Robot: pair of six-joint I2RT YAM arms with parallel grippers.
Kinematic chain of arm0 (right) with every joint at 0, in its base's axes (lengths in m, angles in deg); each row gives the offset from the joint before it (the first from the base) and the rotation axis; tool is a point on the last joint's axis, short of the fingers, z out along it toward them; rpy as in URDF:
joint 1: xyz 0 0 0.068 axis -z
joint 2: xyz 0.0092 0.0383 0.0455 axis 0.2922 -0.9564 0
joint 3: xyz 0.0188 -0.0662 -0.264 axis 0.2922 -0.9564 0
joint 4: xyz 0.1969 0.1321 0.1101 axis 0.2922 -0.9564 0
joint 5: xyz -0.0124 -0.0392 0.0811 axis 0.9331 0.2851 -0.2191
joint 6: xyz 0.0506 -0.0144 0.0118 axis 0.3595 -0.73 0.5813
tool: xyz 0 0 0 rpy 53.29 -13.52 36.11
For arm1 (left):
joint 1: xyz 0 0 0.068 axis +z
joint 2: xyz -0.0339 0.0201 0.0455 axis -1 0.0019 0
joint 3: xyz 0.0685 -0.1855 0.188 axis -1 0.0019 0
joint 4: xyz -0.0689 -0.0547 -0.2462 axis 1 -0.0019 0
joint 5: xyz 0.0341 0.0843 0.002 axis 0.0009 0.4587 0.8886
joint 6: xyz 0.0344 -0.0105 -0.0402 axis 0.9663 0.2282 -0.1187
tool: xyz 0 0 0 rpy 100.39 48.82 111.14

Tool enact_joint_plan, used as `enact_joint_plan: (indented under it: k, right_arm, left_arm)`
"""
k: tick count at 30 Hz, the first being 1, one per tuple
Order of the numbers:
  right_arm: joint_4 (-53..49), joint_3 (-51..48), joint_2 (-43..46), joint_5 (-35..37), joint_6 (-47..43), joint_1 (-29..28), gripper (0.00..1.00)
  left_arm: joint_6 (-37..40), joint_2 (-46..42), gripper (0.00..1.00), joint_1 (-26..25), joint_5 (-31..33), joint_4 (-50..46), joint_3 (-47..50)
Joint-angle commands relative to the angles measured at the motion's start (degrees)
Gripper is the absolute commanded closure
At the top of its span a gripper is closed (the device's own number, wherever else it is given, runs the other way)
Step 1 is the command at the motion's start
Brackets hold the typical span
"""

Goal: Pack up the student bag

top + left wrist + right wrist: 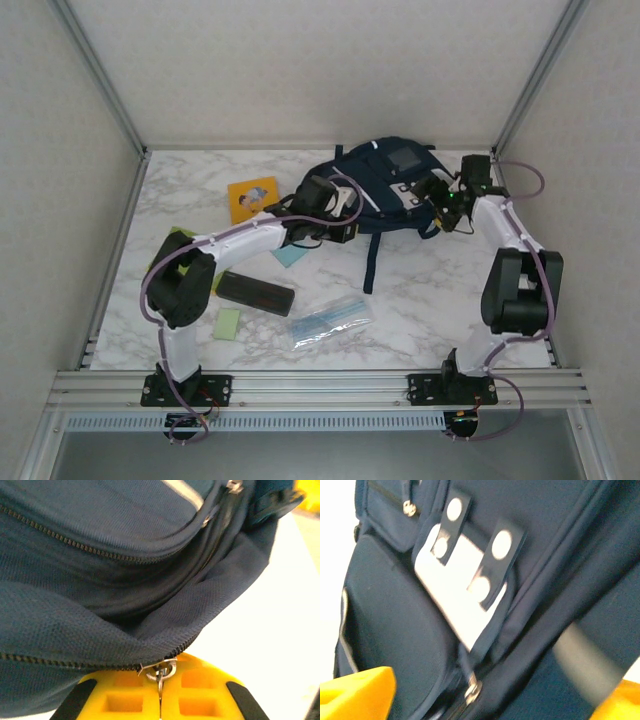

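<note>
Student bag [395, 185] is found at 12 o'clock on the counter [430, 300], far centre, with its straps trailing toward 6.

Left pincer [335, 215] is parked at the bag's 9 o'clock edge. In its wrist view the yellow pads [120, 700] are pressed together, with the metal zip pull [161, 670] nipped between them. From the pull the zip track runs off toward 9 o'clock in that view, and the teeth there are closed.

Right pincer [438, 200] is at the bag's 3 o'clock edge. Its wrist view is blurred, but the fingers [355, 692] are seen spread wide with nothing held. The bag's white tab patch [455, 605] lies straight ahead.

Key relation: the bag sits between the two pincers. Since the left one is on the pull, the zip stroke is judged to be the left arm's, along the track. The right one is placed to pin the fabric.

Unpacked at 6–9 o'clock of the bag: black case [256, 293], clear pouch [330, 322], yellow booklet [252, 198].
</note>
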Motion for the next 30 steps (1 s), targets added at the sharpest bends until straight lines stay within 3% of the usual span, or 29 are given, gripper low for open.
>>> enact_joint_plan:
  k: [1,7,15,17,18,21,22,25,30]
  right_arm:
    - [-0.11,-6.81,8.49,-5.65,4.47,-0.15,0.05]
    - [10.80,-19.73,16.85,-11.24,17.02,-3.38,0.05]
    - [33.11,-27.70,10.48,-9.00,32.61,-11.01,0.09]
    - [36.48,-27.62,7.84,-9.00,32.58,-11.16,0.19]
    - [35.33,-26.72,6.51,-8.31,31.42,-11.19,0.30]
    - [34.30,-25.62,4.68,-7.82,28.63,-11.12,0.93]
    - [32.94,-25.37,4.67,-7.47,27.52,-11.13,1.00]
    - [28.00,-24.21,5.86,-6.62,21.91,-11.06,1.00]
    - [7.75,-16.64,8.27,-2.26,-1.95,-11.13,1.00]
  left_arm:
    - [-6.58,3.08,1.00,-1.39,-5.47,0.59,-6.28]
    - [-7.62,6.49,1.00,-3.54,-6.04,-0.81,-11.81]
    - [-10.79,3.49,1.00,-5.81,-7.11,-0.10,-8.16]
    - [-11.18,2.06,1.00,-6.02,-7.75,0.05,-6.23]
    - [-11.52,1.28,1.00,-5.96,-8.41,0.30,-5.10]
    - [-11.12,0.00,1.00,-5.46,-9.51,-1.45,-2.79]
    - [-10.47,-0.51,1.00,-4.92,-9.44,-3.10,-1.86]
    - [-7.62,-1.40,1.00,-2.68,-6.99,-7.05,-0.06]
    - [1.05,-0.32,1.00,4.21,1.38,-19.02,-1.20]
